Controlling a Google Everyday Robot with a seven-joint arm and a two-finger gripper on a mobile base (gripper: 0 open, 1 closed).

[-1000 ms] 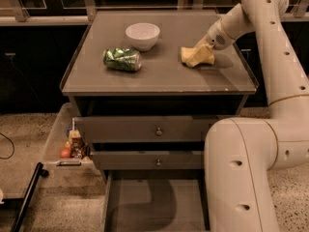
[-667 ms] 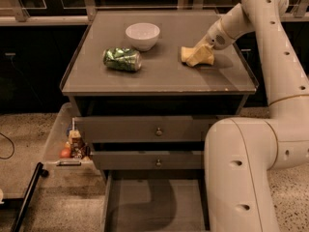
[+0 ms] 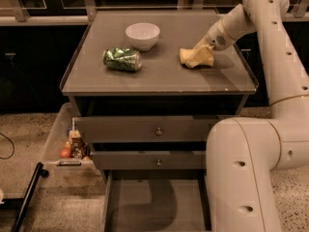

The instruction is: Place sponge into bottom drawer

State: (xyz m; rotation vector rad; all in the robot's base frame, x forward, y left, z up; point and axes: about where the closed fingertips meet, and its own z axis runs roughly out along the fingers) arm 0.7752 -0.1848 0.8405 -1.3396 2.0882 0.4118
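Found the sponge point(image 3: 186, 56) lying on the cabinet top point(image 3: 159, 79), toward the right edge and about midway between the back and front edges. Saw the gripper point(image 3: 202, 55) down on the sponge's right side, touching it, its pale pads blending with the foam. Found the gripper shut, but could not tell whether it had hold of the sponge. Traced the white arm point(image 3: 275, 57) from the gripper up past the back right corner and then down the right side of the cabinet.

Noted a crushed green can point(image 3: 122, 59) on its side left of the sponge, well apart from it, nearer the left edge. Spotted a white bowl point(image 3: 142, 35) upright just behind the can, near the back edge and around the middle of the top.

Below the top, saw two grey drawers with small round knobs, the top drawer point(image 3: 145, 128) and the middle drawer point(image 3: 140, 160), both pushed nearly shut. Found the bottom drawer point(image 3: 154, 202) pulled out toward the front, its flat grey floor showing only shadow. Saw a thick white arm segment point(image 3: 241, 178) standing in front of the drawers' right side, covering the bottom drawer's right wall.

Made out a pale tray point(image 3: 53, 139) beside the cabinet's left side, holding a few small packets point(image 3: 73, 146).
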